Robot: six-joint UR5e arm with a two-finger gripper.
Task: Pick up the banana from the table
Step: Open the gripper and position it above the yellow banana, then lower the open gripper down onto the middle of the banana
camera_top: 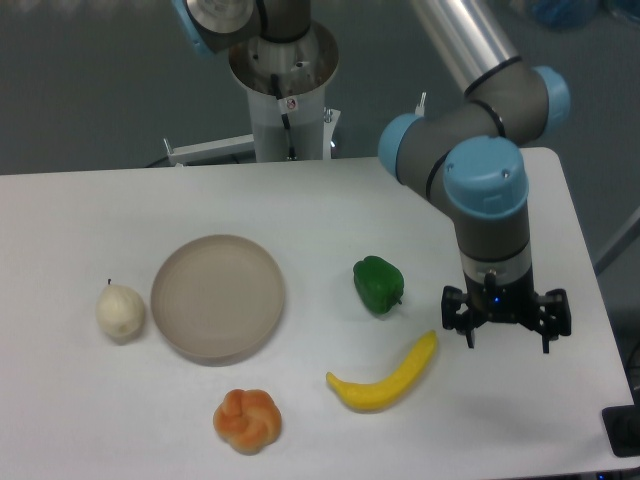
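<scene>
The end effector [507, 334] hangs with fingers spread and nothing in its grasp, just right of the banana [385, 376] lying on the table [80, 400]. A green pepper [378, 284] sits near; plate [218, 296], bread roll [247, 420] and pale fruit [120, 312] lie farther left.

White table [60, 420] with rounded corners, bearing five items. Pale, round fruit with a short stem [120, 312] at left, just beside the round beige plate [217, 296]. Orange lobed bread roll near the front edge, below the plate. Green pepper [378, 284] right of centre. Yellow banana [384, 377] in front of the pepper, lying flat.
</scene>
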